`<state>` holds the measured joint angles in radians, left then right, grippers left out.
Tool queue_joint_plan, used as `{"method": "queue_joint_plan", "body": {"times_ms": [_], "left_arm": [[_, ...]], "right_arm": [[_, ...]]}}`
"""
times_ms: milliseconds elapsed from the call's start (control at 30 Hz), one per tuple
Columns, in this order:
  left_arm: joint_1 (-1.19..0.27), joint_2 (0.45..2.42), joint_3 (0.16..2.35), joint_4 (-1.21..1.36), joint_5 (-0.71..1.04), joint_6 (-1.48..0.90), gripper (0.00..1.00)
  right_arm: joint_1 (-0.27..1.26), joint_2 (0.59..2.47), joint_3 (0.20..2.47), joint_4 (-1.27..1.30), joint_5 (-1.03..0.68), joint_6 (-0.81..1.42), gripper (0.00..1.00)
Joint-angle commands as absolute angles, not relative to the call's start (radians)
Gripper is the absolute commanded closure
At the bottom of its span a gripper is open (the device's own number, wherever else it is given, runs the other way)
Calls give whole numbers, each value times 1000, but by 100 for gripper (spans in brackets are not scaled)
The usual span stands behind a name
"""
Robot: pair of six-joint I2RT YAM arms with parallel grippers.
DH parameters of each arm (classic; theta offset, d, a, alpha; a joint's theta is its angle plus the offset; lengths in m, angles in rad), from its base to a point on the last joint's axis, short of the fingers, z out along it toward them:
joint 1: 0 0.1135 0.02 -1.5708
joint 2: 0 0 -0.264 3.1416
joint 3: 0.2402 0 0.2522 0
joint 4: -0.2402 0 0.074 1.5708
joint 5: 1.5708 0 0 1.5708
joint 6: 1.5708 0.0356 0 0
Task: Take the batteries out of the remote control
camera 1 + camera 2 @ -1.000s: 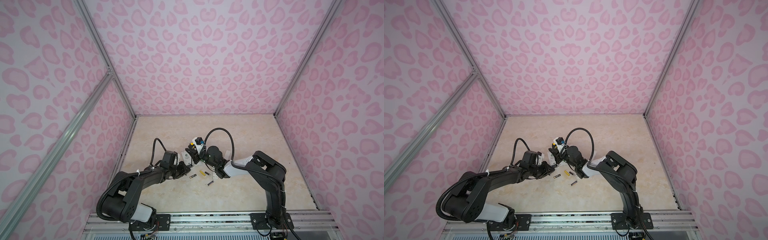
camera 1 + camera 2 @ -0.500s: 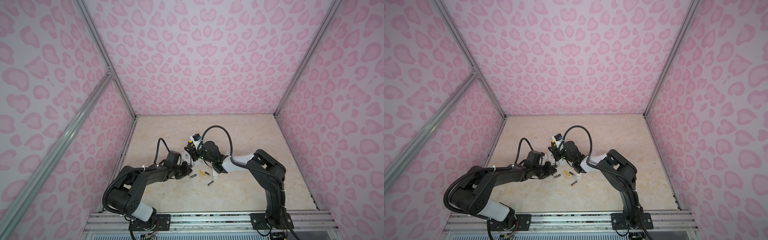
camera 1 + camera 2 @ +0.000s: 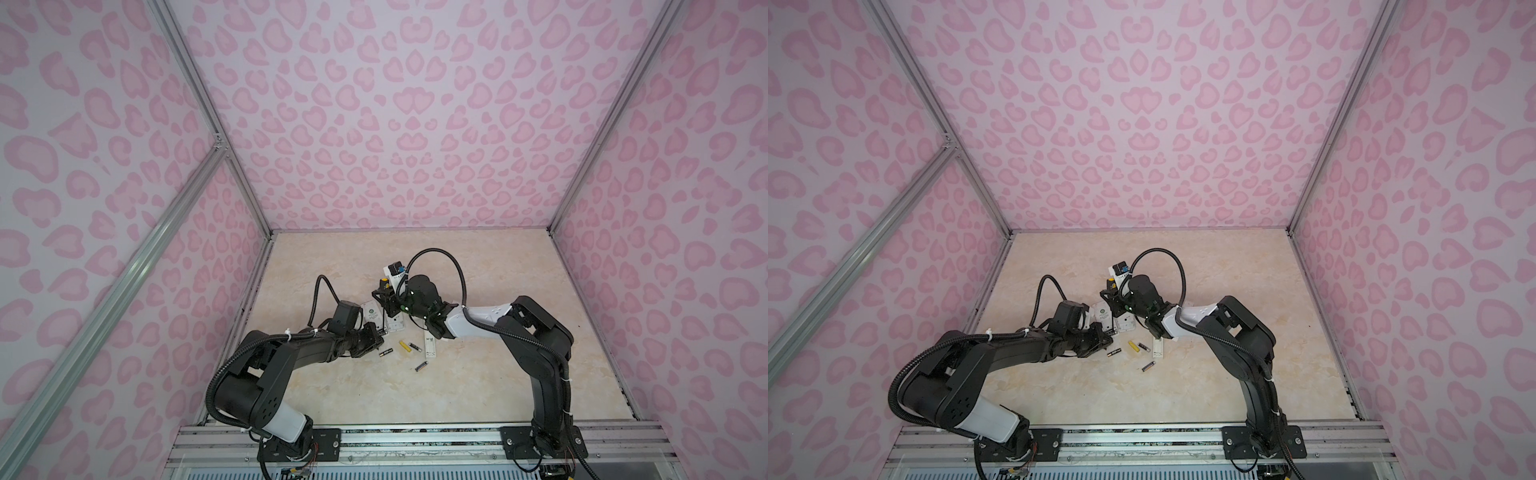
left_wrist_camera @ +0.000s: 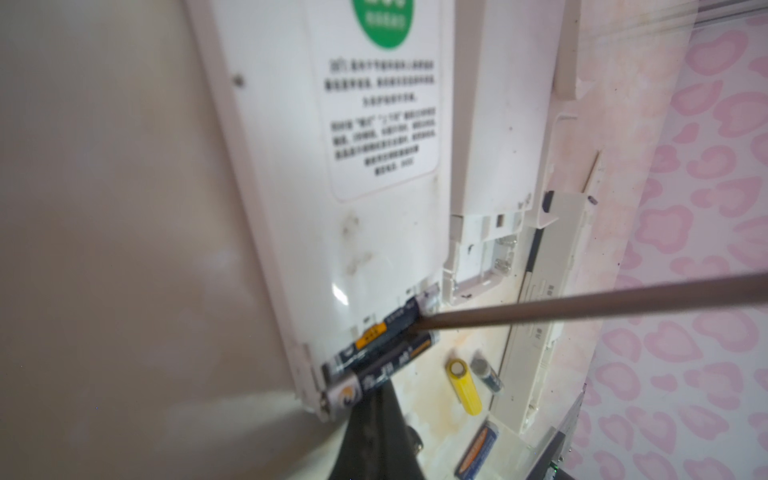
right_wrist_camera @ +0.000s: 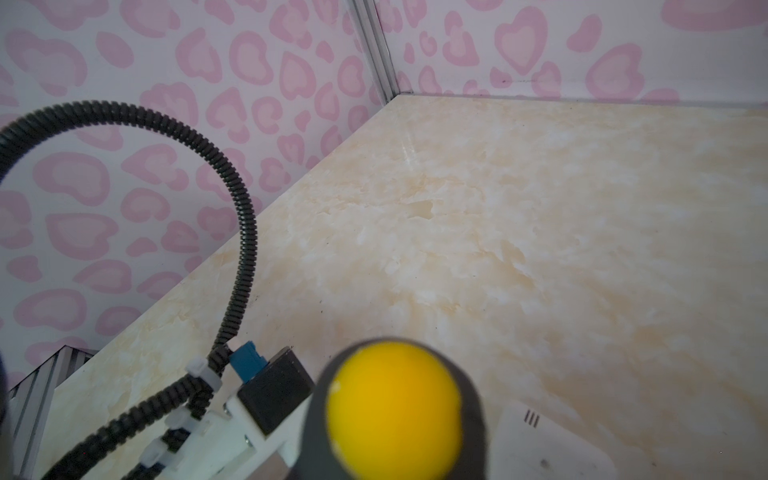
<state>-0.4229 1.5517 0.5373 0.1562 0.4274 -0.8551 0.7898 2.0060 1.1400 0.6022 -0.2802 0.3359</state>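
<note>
The left gripper jaws have just closed fully beside the remote control; any grip is not visible. The right gripper jaws clamp the screwdriver, tip against two batteries seated lower centre of the left wrist view. Extraction remains pending.

1. The remote is cut off by the left wrist view's edge, and the print on its label is blurred beyond reading.
2. The screwdriver is blurred and cut off in the right wrist view.
3. Markings on the batteries are too small to be read in both top views.
</note>
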Motion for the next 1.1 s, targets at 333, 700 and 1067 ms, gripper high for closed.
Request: {"method": "queue_joint_plan", "body": {"times_ms": [333, 700, 1067], "left_arm": [[-421, 1535, 522, 133, 379, -822, 96], [-407, 1534, 523, 134, 375, -808, 96], [-401, 1518, 523, 123, 379, -797, 96]], "right_arm": [[787, 2067, 1290, 365, -335, 339, 100], [779, 2118, 1363, 286, -326, 347, 100], [776, 2116, 1392, 284, -324, 354, 100]]}}
